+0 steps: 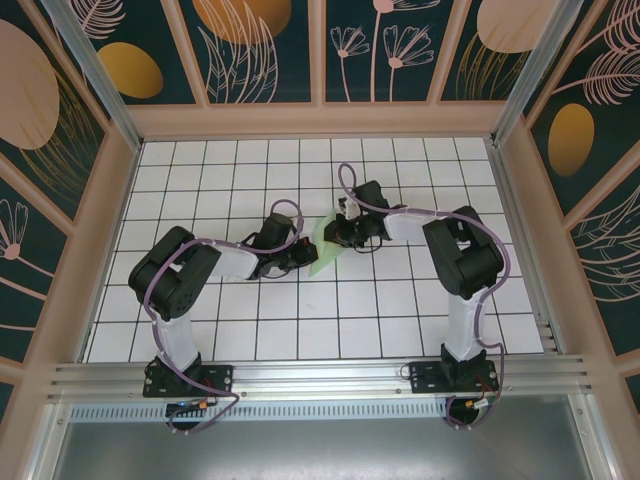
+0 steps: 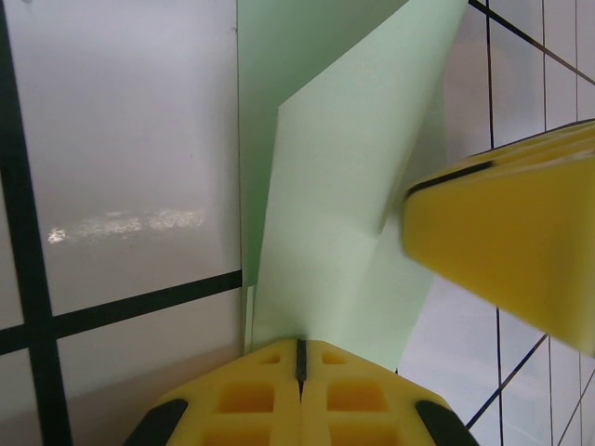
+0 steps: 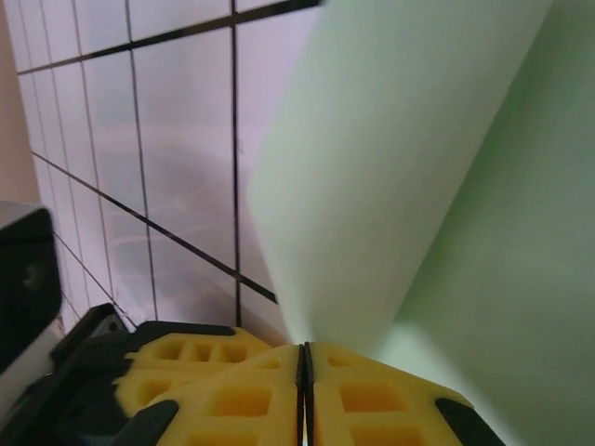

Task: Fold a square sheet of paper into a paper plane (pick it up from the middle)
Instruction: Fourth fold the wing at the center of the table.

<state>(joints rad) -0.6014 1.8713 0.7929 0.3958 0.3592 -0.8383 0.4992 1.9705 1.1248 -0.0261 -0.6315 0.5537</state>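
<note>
Left wrist: creased pale green paper (image 2: 344, 186) clamped in the yellow left pincer (image 2: 299, 358); right pincer (image 3: 305, 360) is beside its smooth curled flap

White gridded table (image 1: 380, 320), teal floral wall panels (image 1: 270, 50)

The left arm (image 1: 180, 275) and right arm (image 1: 462, 255) had black joints, white links, looping purple cables (image 1: 343, 185) and yellow fingers (image 2: 242, 400).

paper (image 2: 325, 204): we see light green
fingers (image 3: 232, 400): yellow
table (image 1: 250, 320): white, black lines (little squares)
walls (image 1: 260, 60): dark, orange leaves
</note>
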